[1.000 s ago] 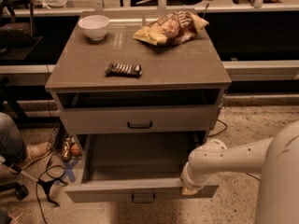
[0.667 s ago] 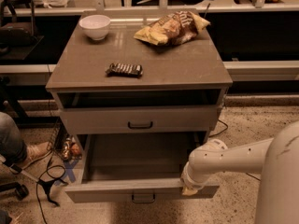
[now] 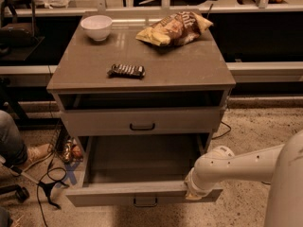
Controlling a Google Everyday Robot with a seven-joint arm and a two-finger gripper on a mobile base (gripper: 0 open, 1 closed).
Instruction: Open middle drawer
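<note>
The middle drawer (image 3: 113, 193) stands pulled far out of the grey-brown cabinet, and its plain grey inside (image 3: 142, 159) is bare. Its small dark bar handle (image 3: 145, 202) is at the centre of the front panel. My gripper (image 3: 193, 192) is at the end of the white arm (image 3: 236, 167), against the top edge of the drawer's front panel near its right end. The drawer above (image 3: 104, 122), with its own dark handle (image 3: 142, 126), is closed. Anything below the open drawer is hidden.
On the cabinet top (image 3: 189, 72) are a white bowl (image 3: 96, 26), a chip bag (image 3: 174, 28) and a dark snack bar (image 3: 126, 70). A person's leg and shoe (image 3: 21, 151) and loose cables (image 3: 47, 189) lie on the floor at the left.
</note>
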